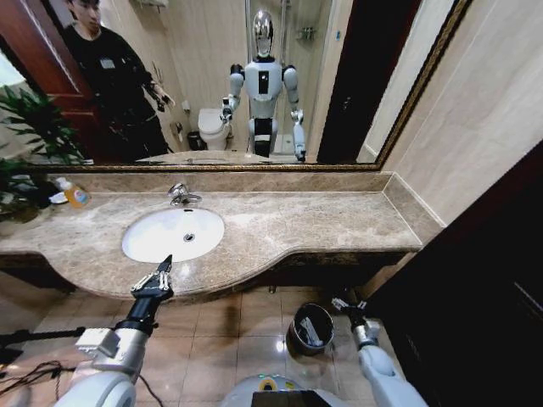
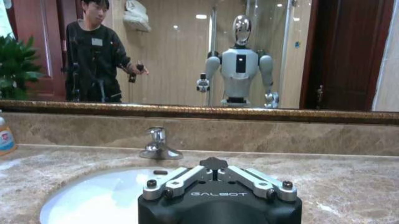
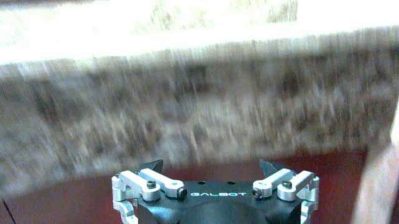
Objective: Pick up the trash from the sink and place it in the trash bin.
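Before us runs the beige-brown marble countertop [image 1: 322,222], its back edge against a wide gilt-framed mirror [image 1: 254,85]. The white oval sink [image 1: 173,233] is set into the countertop toward its left end, close to the curved front edge, and its bowl looks bare from the head view. A chrome tap [image 1: 181,195] stands at the back rim of the sink, and in the left wrist view we see it directly beyond the basin. An orange bottle with a white cap [image 1: 75,194] stands near the back left corner of the countertop, beside a potted plant [image 1: 25,144].

On the tiled floor below the front edge, right of the sink, sits the trash bin [image 1: 309,328], a small round black bucket; a pale item [image 1: 310,333] lies inside it, though we cannot tell which piece of trash it is.

Our left gripper [image 1: 165,267] hovers at the front edge of the countertop, just before the sink's near rim, jaws closed to a point and holding nothing. Our right gripper [image 1: 343,303] hangs low, just right of the trash bin, jaws spread apart and empty.
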Robot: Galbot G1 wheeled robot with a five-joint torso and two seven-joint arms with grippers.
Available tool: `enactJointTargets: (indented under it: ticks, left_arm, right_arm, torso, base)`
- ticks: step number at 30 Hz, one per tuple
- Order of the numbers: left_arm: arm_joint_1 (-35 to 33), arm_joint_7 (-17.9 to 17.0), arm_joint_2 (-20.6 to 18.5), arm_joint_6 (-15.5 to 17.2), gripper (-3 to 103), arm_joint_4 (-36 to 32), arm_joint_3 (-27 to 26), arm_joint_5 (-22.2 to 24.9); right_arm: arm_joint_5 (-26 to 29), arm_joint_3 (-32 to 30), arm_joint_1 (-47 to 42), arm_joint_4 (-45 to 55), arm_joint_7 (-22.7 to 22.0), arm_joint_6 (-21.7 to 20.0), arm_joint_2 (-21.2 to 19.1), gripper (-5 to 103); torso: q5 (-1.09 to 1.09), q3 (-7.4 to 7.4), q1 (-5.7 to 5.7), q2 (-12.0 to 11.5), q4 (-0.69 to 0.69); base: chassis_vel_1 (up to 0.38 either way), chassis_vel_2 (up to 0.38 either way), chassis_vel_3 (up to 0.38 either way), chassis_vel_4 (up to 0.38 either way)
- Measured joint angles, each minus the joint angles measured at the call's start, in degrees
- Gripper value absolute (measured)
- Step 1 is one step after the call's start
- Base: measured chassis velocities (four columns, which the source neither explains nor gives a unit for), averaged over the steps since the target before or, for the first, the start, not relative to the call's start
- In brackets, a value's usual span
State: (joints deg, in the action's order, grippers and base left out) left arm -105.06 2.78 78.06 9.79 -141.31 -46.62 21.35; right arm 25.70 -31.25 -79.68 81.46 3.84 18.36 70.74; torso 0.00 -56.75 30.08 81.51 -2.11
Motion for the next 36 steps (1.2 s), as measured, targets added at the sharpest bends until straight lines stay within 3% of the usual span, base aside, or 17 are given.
enactJointTargets:
  ticks: [17, 30, 34, 36]
  left_arm:
    - [0.0, 0.0, 0.0, 0.0, 0, 0.0, 0.0, 0.0]
    - [0.0, 0.0, 0.0, 0.0, 0, 0.0, 0.0, 0.0]
    - [0.0, 0.01, 0.0, 0.0, 0, 0.0, 0.0, 0.0]
    - [0.0, 0.01, 0.0, 0.0, 0, 0.0, 0.0, 0.0]
  right_arm:
    - [1.08, -7.51, -6.57, 31.7, 0.28, -10.22, -0.57, 100]
    - [5.46, -11.29, -9.96, 39.74, -2.53, -11.14, -4.02, 100]
    - [4.93, -12.83, -10.67, 39.87, -1.77, -13.76, -4.43, 100]
    - [5.02, -15.18, -11.32, 41.14, -0.99, -18.3, -5.16, 100]
  torso:
    - [0.0, 0.0, 0.0, 0.0, 0.0]
    - [0.0, 0.0, 0.01, 0.0, 0.0]
    - [0.01, 0.0, 0.01, 0.0, 0.0]
    - [0.0, 0.0, 0.01, 0.0, 0.0]
  base:
    - [0.0, 0.0, 0.0, 0.0]
    - [0.0, 0.0, 0.0, 0.0]
    - [0.0, 0.0, 0.0, 0.0]
    - [0.0, 0.0, 0.0, 0.0]
